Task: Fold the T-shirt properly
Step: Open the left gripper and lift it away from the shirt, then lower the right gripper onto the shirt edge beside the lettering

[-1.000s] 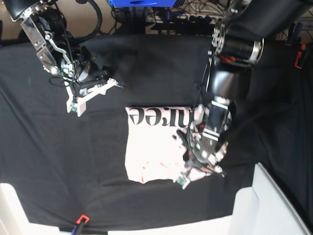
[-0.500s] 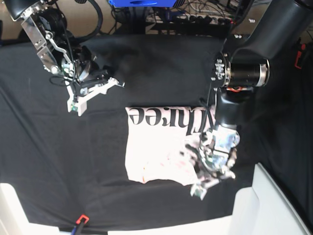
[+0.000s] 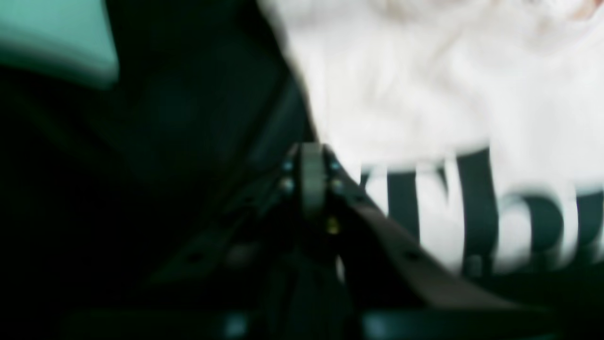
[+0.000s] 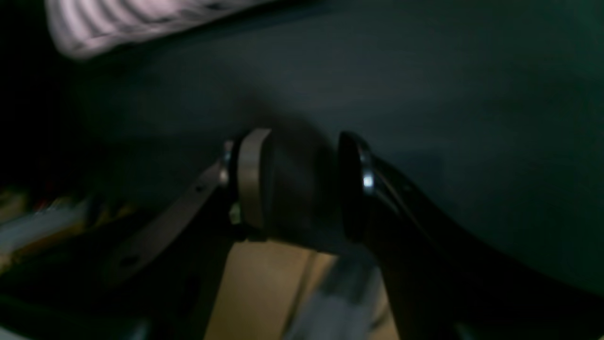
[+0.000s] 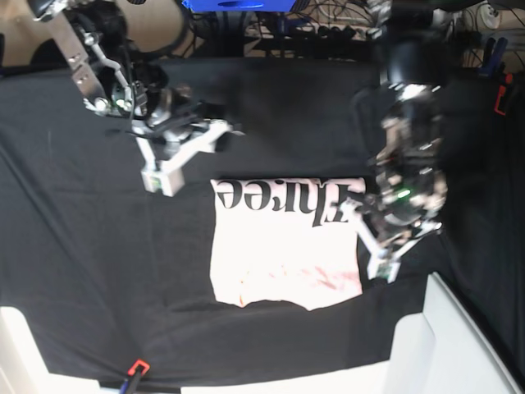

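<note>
The pale pink T-shirt (image 5: 283, 246) lies as a flat folded rectangle on the black table cloth (image 5: 98, 263), with the black "Three" lettering upside down along its far edge. My left gripper (image 5: 379, 261) hangs just off the shirt's right edge. In the blurred left wrist view its fingers (image 3: 312, 179) look pressed together with nothing between them, beside the shirt (image 3: 424, 94). My right gripper (image 5: 162, 174) hovers over bare cloth off the shirt's far left corner. The right wrist view shows the right gripper (image 4: 302, 184) open and empty.
White bins stand at the near right (image 5: 447, 345) and near left (image 5: 16, 345) corners. A small red and blue object (image 5: 135, 369) lies at the front edge. Cables and a blue box (image 5: 238, 6) sit behind the table. A pale blurred strip (image 4: 141, 19) crosses the right wrist view's top.
My left gripper has lifted off the shirt's near right corner and moved up and right past its edge. The shirt's right part now lies flat. My right arm has moved right, toward the shirt.
</note>
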`<act>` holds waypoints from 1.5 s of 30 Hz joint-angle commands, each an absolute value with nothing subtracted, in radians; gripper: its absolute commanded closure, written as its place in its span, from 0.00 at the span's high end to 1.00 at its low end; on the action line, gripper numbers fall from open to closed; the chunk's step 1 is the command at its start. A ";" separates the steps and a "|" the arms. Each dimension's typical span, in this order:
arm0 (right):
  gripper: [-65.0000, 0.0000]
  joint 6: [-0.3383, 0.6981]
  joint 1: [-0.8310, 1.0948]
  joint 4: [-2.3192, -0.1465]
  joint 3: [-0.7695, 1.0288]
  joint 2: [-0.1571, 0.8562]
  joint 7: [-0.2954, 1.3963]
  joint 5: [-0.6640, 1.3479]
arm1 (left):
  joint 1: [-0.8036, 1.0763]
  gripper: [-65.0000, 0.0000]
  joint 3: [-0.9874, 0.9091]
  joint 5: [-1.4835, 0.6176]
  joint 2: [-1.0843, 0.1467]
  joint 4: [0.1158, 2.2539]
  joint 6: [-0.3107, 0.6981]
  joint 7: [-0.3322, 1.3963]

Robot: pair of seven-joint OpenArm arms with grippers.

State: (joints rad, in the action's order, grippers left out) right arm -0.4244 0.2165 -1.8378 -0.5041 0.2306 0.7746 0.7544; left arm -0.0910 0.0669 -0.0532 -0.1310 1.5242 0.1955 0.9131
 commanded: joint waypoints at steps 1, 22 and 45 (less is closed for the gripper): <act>0.33 -0.380 0.225 -1.847 -0.476 0.216 0.759 0.750 | -0.081 0.23 0.031 -0.087 -0.165 1.569 0.188 0.905; 0.77 0.472 0.128 -1.345 -0.030 0.079 0.785 0.924 | 0.312 0.01 -0.213 0.061 -0.266 1.489 0.182 0.624; 0.77 0.552 -0.236 -0.742 0.002 0.076 0.745 1.012 | 0.344 0.00 -0.285 0.259 -0.157 1.492 0.182 0.473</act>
